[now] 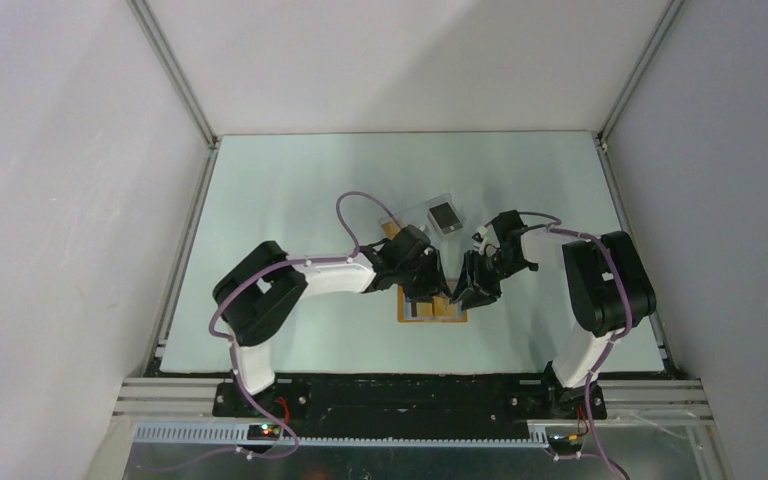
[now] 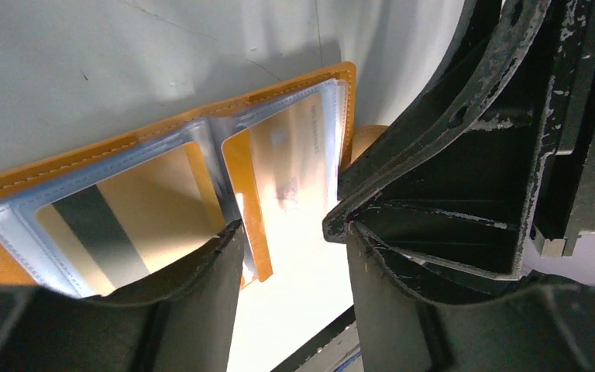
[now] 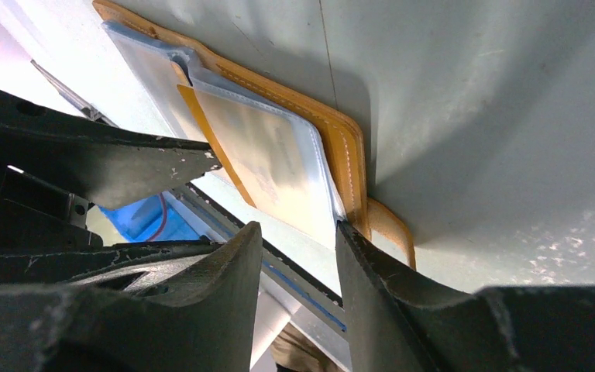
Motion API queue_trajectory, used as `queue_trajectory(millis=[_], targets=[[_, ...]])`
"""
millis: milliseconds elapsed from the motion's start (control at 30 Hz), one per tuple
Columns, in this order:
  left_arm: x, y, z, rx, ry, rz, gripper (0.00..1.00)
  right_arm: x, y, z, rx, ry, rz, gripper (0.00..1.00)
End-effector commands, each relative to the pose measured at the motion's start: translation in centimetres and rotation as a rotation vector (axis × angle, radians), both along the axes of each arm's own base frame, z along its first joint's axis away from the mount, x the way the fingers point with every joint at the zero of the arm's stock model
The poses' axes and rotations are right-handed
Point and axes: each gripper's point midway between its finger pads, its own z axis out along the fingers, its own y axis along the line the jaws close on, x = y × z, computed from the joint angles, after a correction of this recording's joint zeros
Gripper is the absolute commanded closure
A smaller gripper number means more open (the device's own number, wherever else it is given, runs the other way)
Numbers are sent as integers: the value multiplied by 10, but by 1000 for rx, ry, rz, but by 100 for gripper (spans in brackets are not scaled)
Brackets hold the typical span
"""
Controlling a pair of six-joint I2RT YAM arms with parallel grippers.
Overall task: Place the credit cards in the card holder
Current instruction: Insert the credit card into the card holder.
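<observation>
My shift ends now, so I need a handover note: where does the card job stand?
Left claw: open, hovering low over the open wallet.
Right claw: open, one fingertip against the wallet's edge on its side.
The wallet lies flat near the table's front edge.
Done: a striped card sits in one clear sleeve, and a second card in the next.
Left: no loose card in view. A clear plastic piece, a dark-and-white rectangular item and an orange piece lie behind the wallet.

We count one card holder (image 2: 85, 153), two credit cards (image 2: 112, 221) in its sleeves, as far as the glare lets us tell, one clear plastic rectangle (image 1: 446, 216), one dark-and-white rectangular item and one orange piece on the bench (image 1: 290, 200).
</observation>
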Motion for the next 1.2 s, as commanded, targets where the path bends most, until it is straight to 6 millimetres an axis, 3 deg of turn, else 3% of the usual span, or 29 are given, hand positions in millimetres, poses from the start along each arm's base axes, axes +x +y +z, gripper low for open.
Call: queue_trajectory(millis=[0,233,433,700,800,967,1167], targets=[[1,-21,19,-91,5,-7,46,0,-13,-15,-76,-25,-3,55],[4,-35,26,-162,15,3,52,0,-11,-13,-59,-26,0,58],[4,-24,25,-156,3,20,52,-1,-11,-12,-56,-28,4,60],[18,7,70,-184,-115,92,41,1,-14,-7,-72,-54,0,59],[19,34,61,-95,-117,118,36,1,-13,-6,-67,-55,-1,60],[17,61,48,-47,-104,132,36,2,-12,-4,-64,-54,-1,61],[3,108,4,71,-31,194,38,5,-13,6,-72,-78,2,61]])
